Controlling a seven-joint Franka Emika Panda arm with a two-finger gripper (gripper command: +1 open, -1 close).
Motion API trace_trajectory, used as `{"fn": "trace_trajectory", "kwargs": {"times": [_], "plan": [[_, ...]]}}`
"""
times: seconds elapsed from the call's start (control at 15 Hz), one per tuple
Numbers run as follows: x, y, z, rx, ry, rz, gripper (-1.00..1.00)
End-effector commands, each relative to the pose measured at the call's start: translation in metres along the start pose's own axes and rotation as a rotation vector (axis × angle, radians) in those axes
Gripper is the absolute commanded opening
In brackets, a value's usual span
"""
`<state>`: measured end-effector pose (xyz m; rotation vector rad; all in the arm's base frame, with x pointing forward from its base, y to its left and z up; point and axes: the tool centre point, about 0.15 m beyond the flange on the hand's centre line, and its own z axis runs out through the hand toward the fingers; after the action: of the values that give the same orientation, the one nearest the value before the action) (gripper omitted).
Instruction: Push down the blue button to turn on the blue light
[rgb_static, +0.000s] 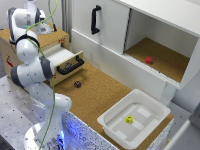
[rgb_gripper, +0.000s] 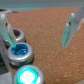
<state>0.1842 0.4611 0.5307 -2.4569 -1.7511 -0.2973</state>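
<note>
In the wrist view the small round blue button (rgb_gripper: 21, 50) sits in a silvery rim on a grey panel. A round lamp (rgb_gripper: 27, 76) beside it glows bright cyan-blue. My gripper (rgb_gripper: 37, 46) is open and empty, its jaws wide apart. The fingertip (rgb_gripper: 10, 44) of one finger is right at the blue button's edge; I cannot tell if it touches. The other finger (rgb_gripper: 67, 30) is over bare cork. In the exterior view the arm (rgb_static: 30, 70) reaches to the upper left and hides the button and the gripper.
A second, darker round button (rgb_gripper: 17, 35) lies just beyond the blue one. The exterior view shows a wooden box with an open drawer (rgb_static: 67, 60), a dark block (rgb_static: 77, 84) on the cork, a white tray (rgb_static: 150, 107) holding a yellow block (rgb_static: 129, 119), and a red block (rgb_static: 148, 60) in the cupboard.
</note>
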Motion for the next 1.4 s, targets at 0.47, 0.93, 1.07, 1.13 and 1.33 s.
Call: {"fn": "trace_trajectory", "kwargs": {"times": [0.47, 0.93, 1.07, 1.13, 1.33], "plan": [[0.055, -0.039, 0.028, -0.175, -0.183, -0.042, -1.00], [0.064, -0.029, 0.037, -0.128, -0.153, -0.053, -1.00], [0.068, -0.031, 0.044, -0.106, -0.161, -0.056, -1.00], [0.069, -0.032, 0.047, -0.100, -0.164, -0.057, -1.00], [0.072, -0.034, 0.055, -0.085, -0.172, -0.046, -1.00]]}}
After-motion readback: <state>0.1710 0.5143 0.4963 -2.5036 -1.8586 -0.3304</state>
